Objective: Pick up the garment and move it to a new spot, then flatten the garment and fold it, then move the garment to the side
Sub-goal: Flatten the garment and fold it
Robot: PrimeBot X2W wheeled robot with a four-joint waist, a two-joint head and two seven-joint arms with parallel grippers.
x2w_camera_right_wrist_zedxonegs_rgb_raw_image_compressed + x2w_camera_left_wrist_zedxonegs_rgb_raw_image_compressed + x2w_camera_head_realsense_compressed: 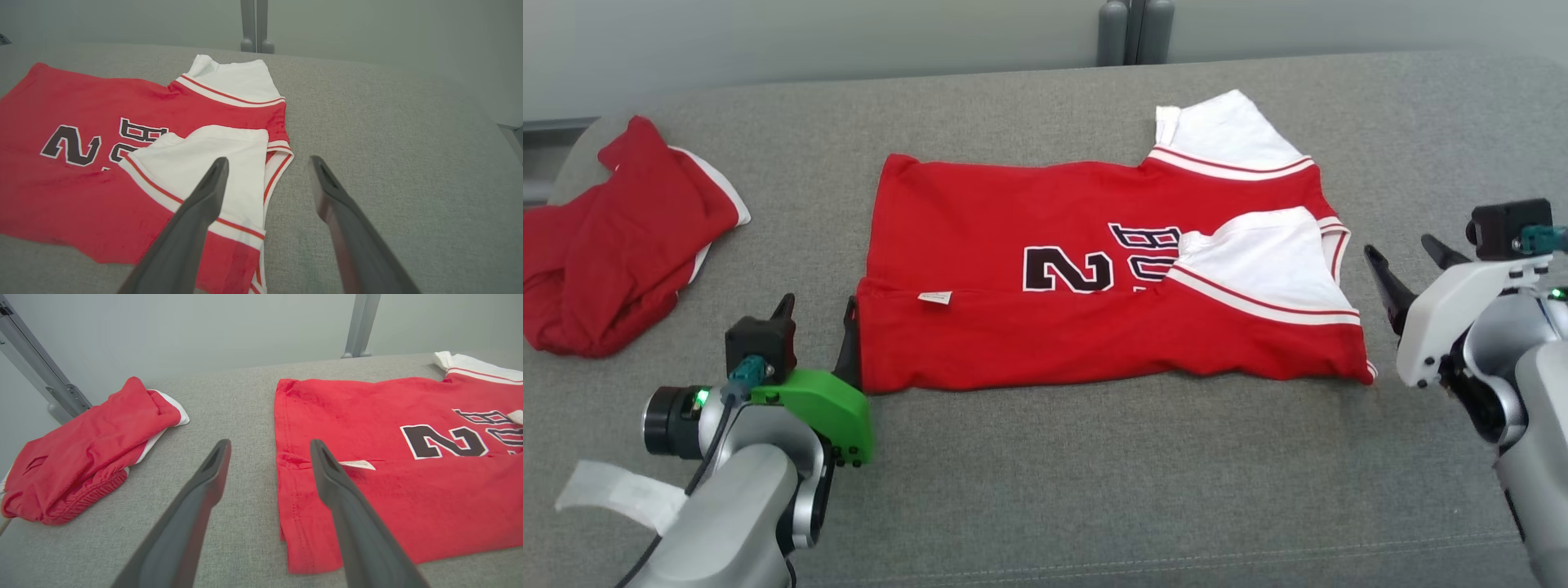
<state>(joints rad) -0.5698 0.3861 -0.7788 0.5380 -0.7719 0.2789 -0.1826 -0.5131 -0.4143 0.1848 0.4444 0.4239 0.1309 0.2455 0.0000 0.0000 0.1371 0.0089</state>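
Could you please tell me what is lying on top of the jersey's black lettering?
A white sleeve, folded inward, lies over the lettering on the jersey. The 2 and a few letter edges show; the rest of the print is hidden beneath it.

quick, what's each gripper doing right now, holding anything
Left gripper: open, empty, at the hem of the red shirt.
Right gripper: open, empty.

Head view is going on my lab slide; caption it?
Open left pincer and open right pincer flank the half-folded red jersey on a grey surface; a crumpled red garment lies apart.
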